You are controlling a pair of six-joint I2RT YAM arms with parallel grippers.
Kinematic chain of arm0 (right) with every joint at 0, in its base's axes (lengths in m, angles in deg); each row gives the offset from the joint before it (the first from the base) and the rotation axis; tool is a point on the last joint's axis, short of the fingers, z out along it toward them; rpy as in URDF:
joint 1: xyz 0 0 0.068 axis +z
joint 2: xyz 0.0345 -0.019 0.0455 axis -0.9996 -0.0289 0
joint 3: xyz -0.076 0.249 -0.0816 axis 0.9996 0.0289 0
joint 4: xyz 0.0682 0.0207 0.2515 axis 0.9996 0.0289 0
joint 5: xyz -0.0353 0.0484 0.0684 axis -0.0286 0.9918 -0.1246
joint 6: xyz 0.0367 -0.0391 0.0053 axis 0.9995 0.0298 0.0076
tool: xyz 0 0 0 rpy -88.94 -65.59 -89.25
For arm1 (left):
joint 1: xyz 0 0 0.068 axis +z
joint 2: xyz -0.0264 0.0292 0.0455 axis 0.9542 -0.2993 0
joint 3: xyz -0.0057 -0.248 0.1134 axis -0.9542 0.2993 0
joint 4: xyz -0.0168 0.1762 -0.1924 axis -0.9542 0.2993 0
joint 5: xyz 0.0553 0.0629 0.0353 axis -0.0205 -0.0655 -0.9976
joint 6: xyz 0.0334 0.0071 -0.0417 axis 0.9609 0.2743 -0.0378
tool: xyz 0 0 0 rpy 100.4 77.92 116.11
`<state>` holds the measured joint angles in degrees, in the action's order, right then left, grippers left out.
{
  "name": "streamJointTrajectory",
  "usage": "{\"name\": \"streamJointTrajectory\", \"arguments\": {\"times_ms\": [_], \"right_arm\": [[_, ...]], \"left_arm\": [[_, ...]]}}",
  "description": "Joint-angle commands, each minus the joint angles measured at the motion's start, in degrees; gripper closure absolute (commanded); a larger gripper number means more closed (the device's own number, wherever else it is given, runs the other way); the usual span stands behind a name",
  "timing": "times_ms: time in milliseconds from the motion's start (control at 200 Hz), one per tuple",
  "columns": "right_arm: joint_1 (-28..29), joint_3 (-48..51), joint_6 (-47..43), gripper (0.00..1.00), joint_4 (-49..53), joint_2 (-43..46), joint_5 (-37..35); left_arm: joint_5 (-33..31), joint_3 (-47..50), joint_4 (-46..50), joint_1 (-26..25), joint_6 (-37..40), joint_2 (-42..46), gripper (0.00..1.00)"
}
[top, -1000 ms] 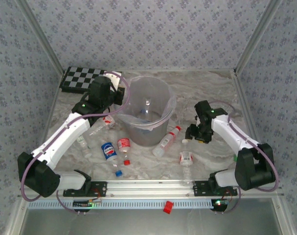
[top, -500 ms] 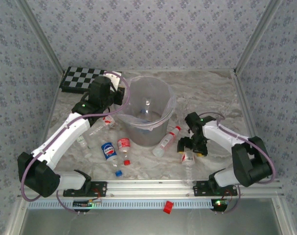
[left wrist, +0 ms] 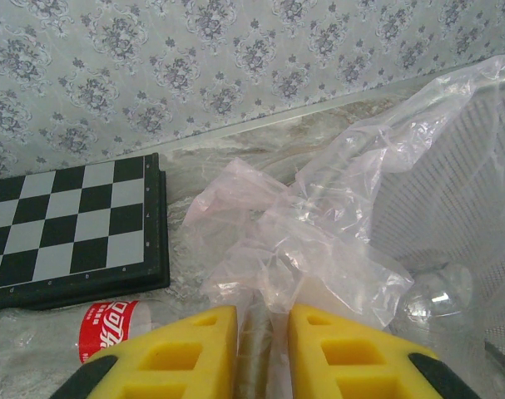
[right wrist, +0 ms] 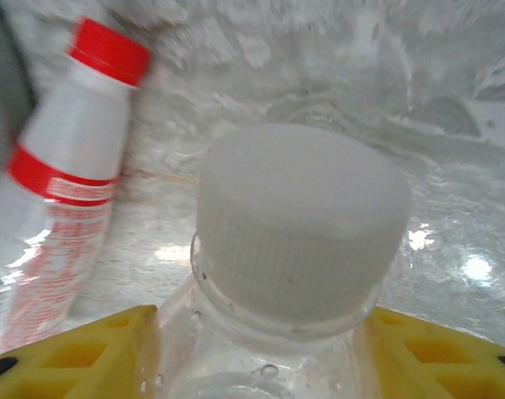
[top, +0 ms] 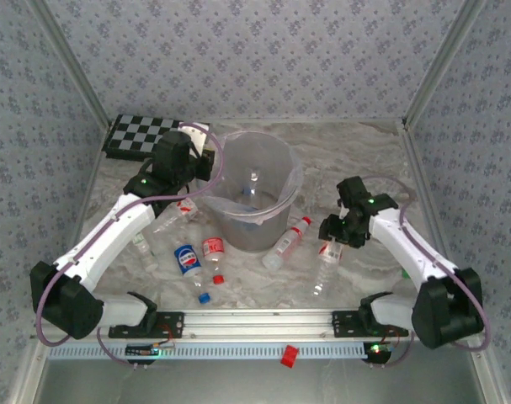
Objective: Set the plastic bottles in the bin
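The bin (top: 253, 220) is a grey bucket with a clear bag, standing mid-table. My left gripper (top: 201, 165) (left wrist: 262, 324) is shut on its left rim (left wrist: 254, 353) and the bag. My right gripper (top: 331, 238) (right wrist: 260, 324) is shut on a clear plastic bottle (top: 324, 268) (right wrist: 298, 224) with a white cap and red label, held just below the cap, right of the bin. Other plastic bottles lie in front of the bin: a red-capped one (top: 287, 241) (right wrist: 65, 179), a blue-labelled one (top: 186, 258), a red-labelled one (top: 213, 248). Another (top: 172, 217) lies under my left arm (left wrist: 111, 328).
A chequered board (top: 141, 135) (left wrist: 69, 220) lies at the back left behind the bin. Caps on two of the bottles, one blue (top: 204, 297) and one red (top: 217, 279), sit near the front rail. A red object (top: 289, 355) rests below the rail. Patterned walls enclose the table.
My right gripper came forward over the white-capped bottle, closed on it, and has drawn it back to the right. The left arm has not moved.
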<state>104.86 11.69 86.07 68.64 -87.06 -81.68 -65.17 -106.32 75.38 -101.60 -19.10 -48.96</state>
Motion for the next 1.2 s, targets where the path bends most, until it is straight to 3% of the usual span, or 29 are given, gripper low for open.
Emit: {"name": "streamJointTrajectory", "arguments": {"times_ms": [0, 190, 335, 425, 650, 885, 1040, 1194], "right_arm": [[-0.92, -6.76, -1.64, 0.51, 6.36, 3.7, -1.61], [-2.02, -30.84, -7.71, 0.56, 15.36, 5.66, -10.78], [-2.88, -41.84, -8.62, 0.66, 9.88, 6.75, -14.13], [-3.05, -46.24, -7.92, 0.71, 3.59, 5.84, -12.0], [-1.48, -45.0, 2.15, 0.74, -20.99, 4.42, 2.95], [9.55, -52.88, -2.3, 0.75, -21.67, -5.45, 2.04], [18.13, -55.09, -9.86, 0.75, -14.98, -13.57, 0.05], [22.82, -54.88, -16.19, 0.76, -5.72, -18.64, -5.41]], "left_arm": [[0.03, 0.7, 4.19, -0.16, 0.58, -0.11, 0.77], [0.12, 0.7, 4.19, -0.1, 0.47, 0.24, 0.77], [0.22, 0.7, 4.07, -0.14, 0.39, 0.42, 0.77], [0.29, 0.7, 4.12, -0.14, 0.34, 0.52, 0.77], [0.38, 0.79, 3.95, -0.23, 0.11, 0.94, 0.77], [0.2, 0.7, 3.98, -0.34, 0.24, 1.02, 0.77], [0.23, 0.79, 3.97, -0.36, 0.27, 1.21, 0.77], [-0.4, 0.88, 3.93, -0.42, 0.52, 1.12, 0.77]]}}
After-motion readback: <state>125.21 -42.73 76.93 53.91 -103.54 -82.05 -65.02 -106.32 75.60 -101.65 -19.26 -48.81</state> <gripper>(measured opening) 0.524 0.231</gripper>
